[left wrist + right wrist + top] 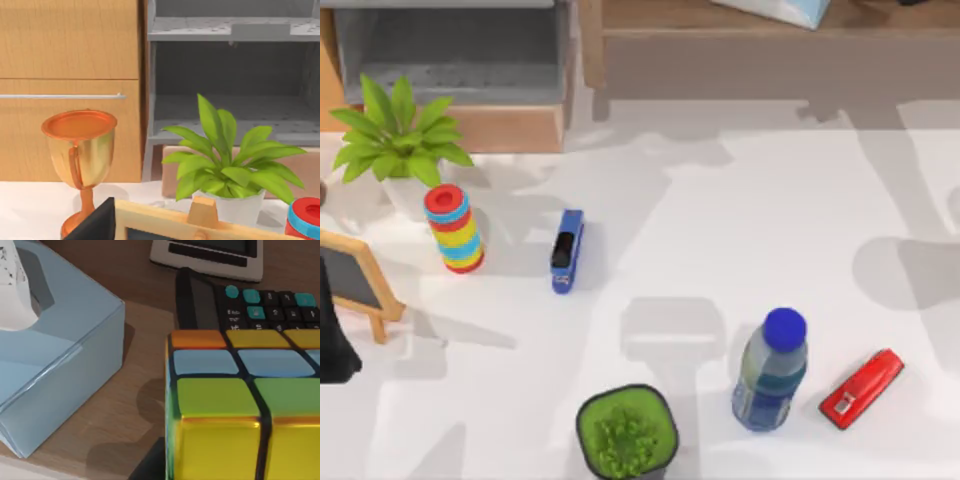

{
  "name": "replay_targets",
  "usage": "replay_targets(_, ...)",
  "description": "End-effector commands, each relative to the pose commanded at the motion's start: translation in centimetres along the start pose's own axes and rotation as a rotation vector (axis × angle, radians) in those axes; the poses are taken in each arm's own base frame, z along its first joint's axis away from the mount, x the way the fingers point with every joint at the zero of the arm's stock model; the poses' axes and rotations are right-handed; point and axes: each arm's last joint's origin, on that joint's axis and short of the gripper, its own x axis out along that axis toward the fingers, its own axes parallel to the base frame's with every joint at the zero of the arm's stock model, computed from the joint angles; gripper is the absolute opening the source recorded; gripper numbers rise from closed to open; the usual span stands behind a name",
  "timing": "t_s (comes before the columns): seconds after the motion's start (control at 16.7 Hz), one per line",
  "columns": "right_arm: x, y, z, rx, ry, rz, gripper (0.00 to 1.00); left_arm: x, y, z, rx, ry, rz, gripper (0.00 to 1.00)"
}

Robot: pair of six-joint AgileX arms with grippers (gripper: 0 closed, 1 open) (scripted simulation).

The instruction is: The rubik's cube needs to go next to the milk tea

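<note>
- Table (740,200): white top, seen from above, with a wooden shelf unit (740,30) along its far edge and a grey shelf (450,50) at far left.
- Tissue box (55,355): pale blue, lies on the wooden shelf surface in the right wrist view, near the rubik's cube (240,410) but apart from it.
- Rubik's cube: close to the right wrist camera, on the wooden surface; orange, yellow, blue and green tiles visible. A dark calculator (260,307) sits just behind it.
- Bottle (770,372): blue cap, upright, near edge of the table right of centre.
- Green potted plant (626,432) at the near edge; leafy plant (395,135) in a white pot at far left.
- Ring stack (454,228): striped, upright, beside the leafy plant.
- Blue stapler (566,250) mid-table; red stapler (861,388) just right of the bottle.
- Gold trophy (80,155) and a small chalkboard frame (165,217) in the left wrist view.
- Grippers: cannot tell whether either is open or closed.
</note>
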Motion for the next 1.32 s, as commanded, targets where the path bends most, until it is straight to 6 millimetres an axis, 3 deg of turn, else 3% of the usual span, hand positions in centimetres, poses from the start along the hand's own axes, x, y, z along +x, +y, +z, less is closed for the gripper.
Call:
replay_targets(0.24, -0.8, 2.4, -0.6, 0.063, 0.214, 0.016, 0.0, 0.0, 0.0, 0.0, 0.0, 0.0, 0.0, 1.0)
replay_targets(0.6, 1.0, 6.7, -6.5, 0.206, 0.73, 0.032, 0.0, 0.0, 0.0, 0.0, 0.0, 0.0, 0.0, 1.0)
replay_targets(0.78, 2.1, 7.7, -9.4, 0.266, 0.916, 0.004, 0.0, 0.0, 0.0, 0.0, 0.0, 0.0, 0.0, 1.0)
replay_targets(0.9, 2.4, 7.9, -10.3, 0.284, 0.966, -0.009, 0.0, 0.0, 0.0, 0.0, 0.0, 0.0, 0.0, 1.0)
replay_targets(1.32, 2.3, 7.8, -10.0, 0.29, 0.952, -0.006, 0.0, 0.0, 0.0, 0.0, 0.0, 0.0, 0.0, 1.0)
